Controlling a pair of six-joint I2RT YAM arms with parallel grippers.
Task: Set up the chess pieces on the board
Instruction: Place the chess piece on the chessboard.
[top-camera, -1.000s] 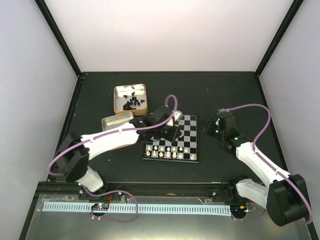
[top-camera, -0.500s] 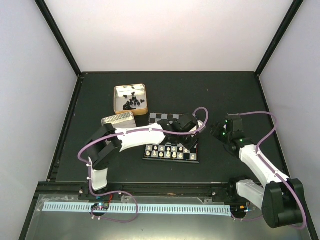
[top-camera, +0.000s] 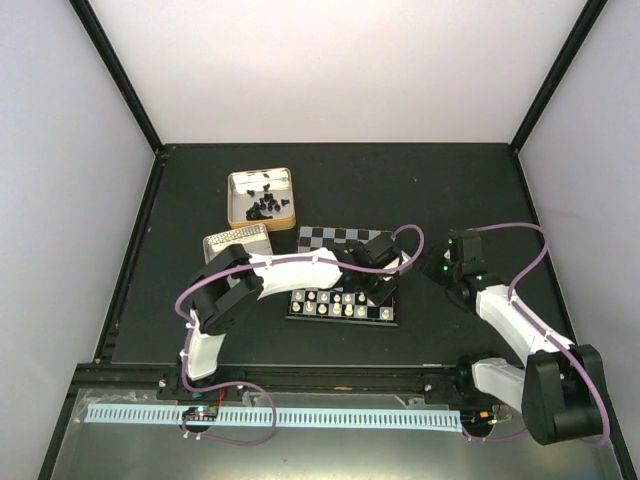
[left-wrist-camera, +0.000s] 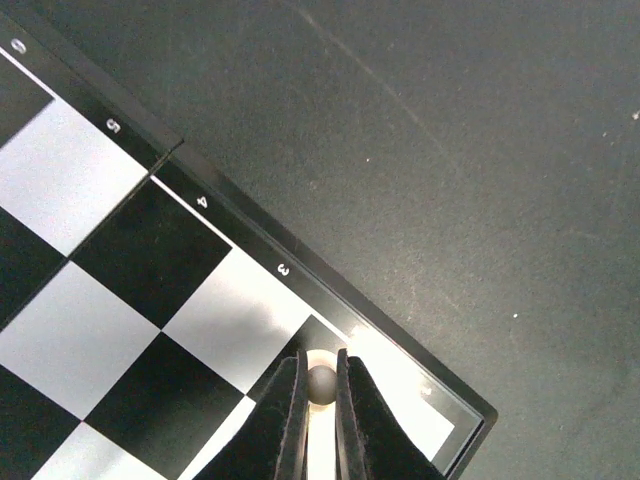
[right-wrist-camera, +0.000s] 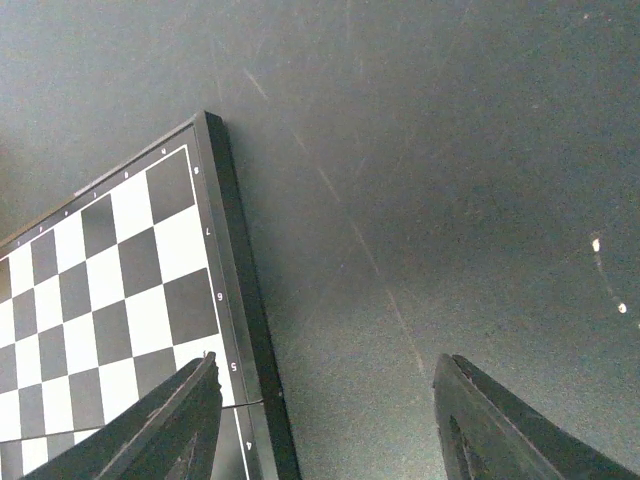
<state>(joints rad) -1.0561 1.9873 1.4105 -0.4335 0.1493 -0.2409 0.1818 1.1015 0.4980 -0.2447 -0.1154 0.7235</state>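
The left claw (left-wrist-camera: 320, 368), clamped on an upright cream-white chess piece (left-wrist-camera: 322, 385), hangs over the grey-and-black chequered board's (left-wrist-camera: 150, 250) near-right corner, while the right claw (right-wrist-camera: 325, 375) gapes above the dark worktop (right-wrist-camera: 420, 150) just beside.

L arm (top-camera: 290, 265) lies across mid board (top-camera: 330, 237); white pieces (top-camera: 335, 300) crowd its near rows. Far rows open; table (top-camera: 450, 190) rt of board open too.
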